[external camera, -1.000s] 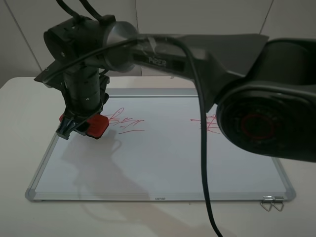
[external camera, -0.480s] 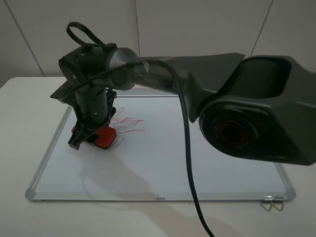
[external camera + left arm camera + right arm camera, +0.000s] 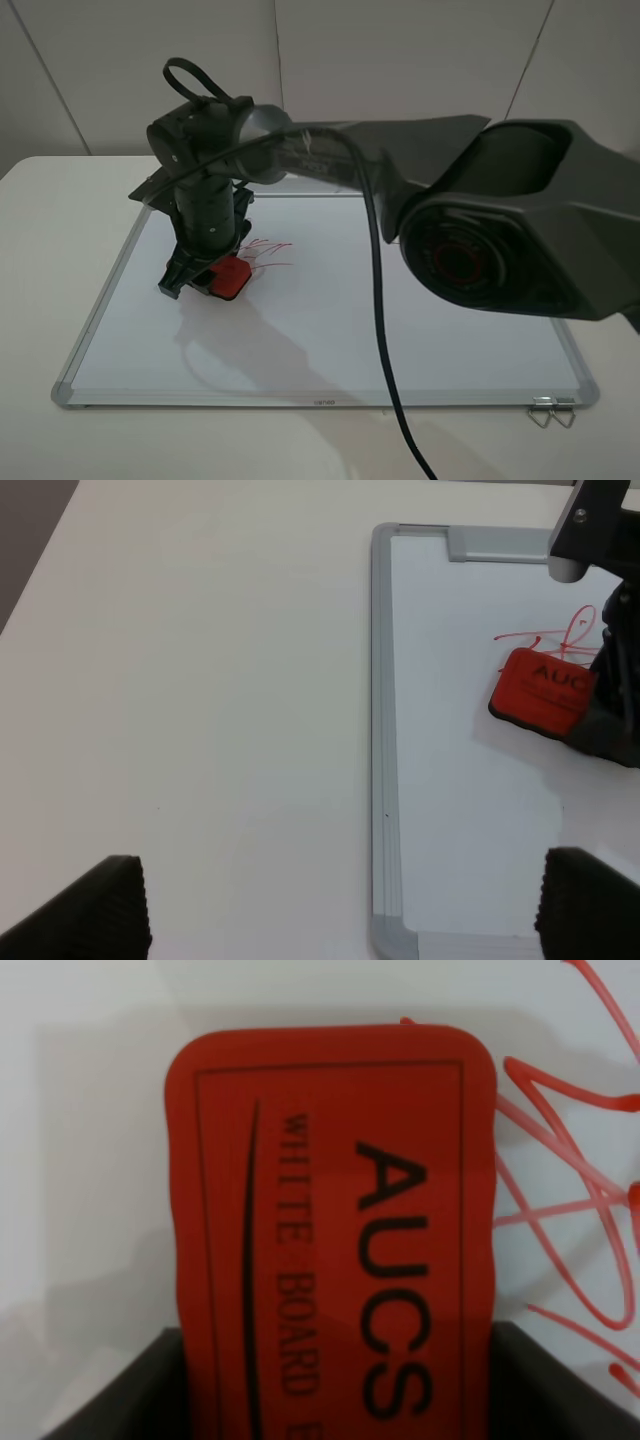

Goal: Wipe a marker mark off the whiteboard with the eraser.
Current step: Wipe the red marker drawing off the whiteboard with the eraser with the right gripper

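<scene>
The right tool (image 3: 203, 278) is clamped on the eraser (image 3: 234, 277), its 2 dark jaws closing on the block's short end so that most of the red body sticks out beyond them. In the right wrist view the eraser (image 3: 330, 1220) fills the middle of the picture, lettering up, with "AUCS" in large dark letters and a line containing "BOARD" beside it. From the left wrist view the eraser (image 3: 540, 692) lies flat with its black felt base down on the whiteboard (image 3: 380, 730). The eraser sits at the left, near end of the marker mark (image 3: 268, 249), and its far right edge meets the red strokes. The marker mark (image 3: 575, 1160) loops just beside the eraser's long side, and some lines run in under that edge. The strokes lie in the far left part of the whiteboard (image 3: 400, 330), well apart from the near rail. The right arm (image 3: 500, 240) reaches in from the right, across the board's middle, bulky and dark, with a black cable (image 3: 384, 330) hanging from it over the near frame. The left tool (image 3: 340, 910) is spread wide and grips nothing; its 2 black tips show on either side of the board's left frame, above the white counter (image 3: 200, 680). The whiteboard lies flat on the counter (image 3: 40, 220), and a small wire clip (image 3: 552, 411) sits at its near right corner.
</scene>
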